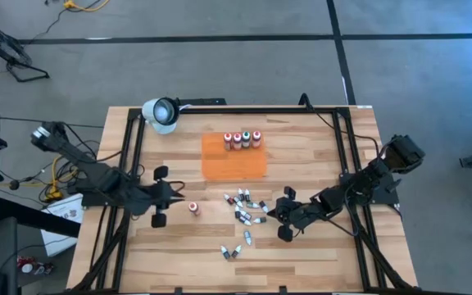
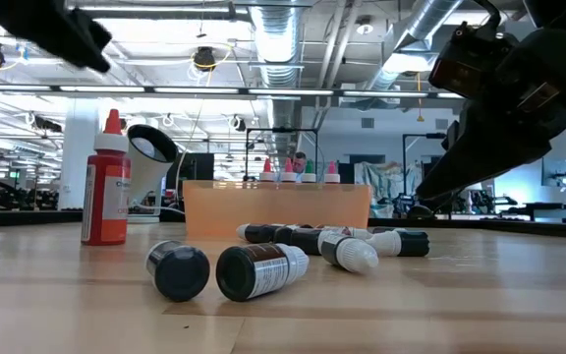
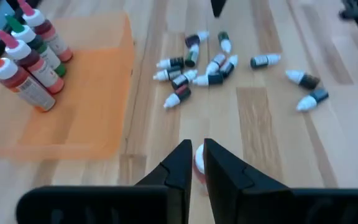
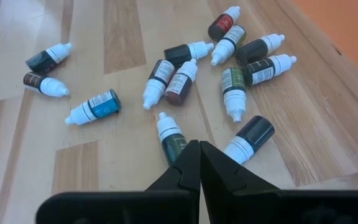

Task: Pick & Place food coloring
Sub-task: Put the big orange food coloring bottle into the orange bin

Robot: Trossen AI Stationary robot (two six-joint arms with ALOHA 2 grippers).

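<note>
Food-colouring bottles are spread over the pale wooden slatted worktop (image 1: 318, 147), with the flat orange rectangular tray (image 1: 233, 164) taken as landmark. Four tall squeeze bottles with red and green bodies and coloured pointed caps (image 1: 242, 138) are stood upright in a row along the tray's far edge. Just off the tray's near edge, toward the right arm, a loose cluster of small vials with white caps and dark labels (image 1: 245, 206) is seen lying on its sides, some touching one another. Three more small vials (image 1: 233, 251) lie farther from the tray, nearer the front edge of the worktop. A single red squeeze bottle with a red-tipped white cap (image 1: 194, 207) is stood upright off the tray's near left corner.

The left gripper (image 1: 179, 199) is held near that red bottle, its fingers closed with nothing between them; in the left wrist view the bottle (image 3: 199, 162) is glimpsed just beyond the closed fingertips. The right gripper (image 1: 279, 211) is positioned beside the cluster, on the side away from the red bottle, and is likewise closed and empty; in the right wrist view its tips (image 4: 198, 165) hang just above a dark green vial (image 4: 172, 140). A white round lamp-like device (image 1: 161, 114) is set beyond the tray's far left corner.
</note>
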